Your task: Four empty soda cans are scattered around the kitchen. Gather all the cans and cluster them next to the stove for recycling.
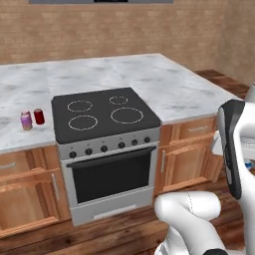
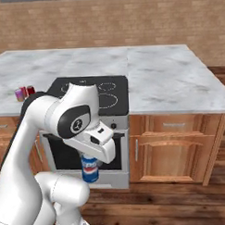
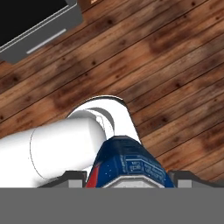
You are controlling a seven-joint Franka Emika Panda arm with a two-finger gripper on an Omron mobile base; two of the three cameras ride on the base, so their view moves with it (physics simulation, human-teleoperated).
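Small blue cylindrical soda can with a red and white logo, hanging below the white hand in front of the silver oven front with its dark door, above the brown wood-plank floor. Fingers clenched on that can, seen from the hand camera pressing its two sides, can body filling the gap between them. Held well below tabletop height, apart from the black flat glass cooktop with white ring marks. Small red cylindrical can and small pink-purple can with a yellowish base standing upright just beside each other on the white-grey marble tabletop, near the cooktop's left edge. Reddish wooden cabinets flanking the oven. Tan brick wall behind.
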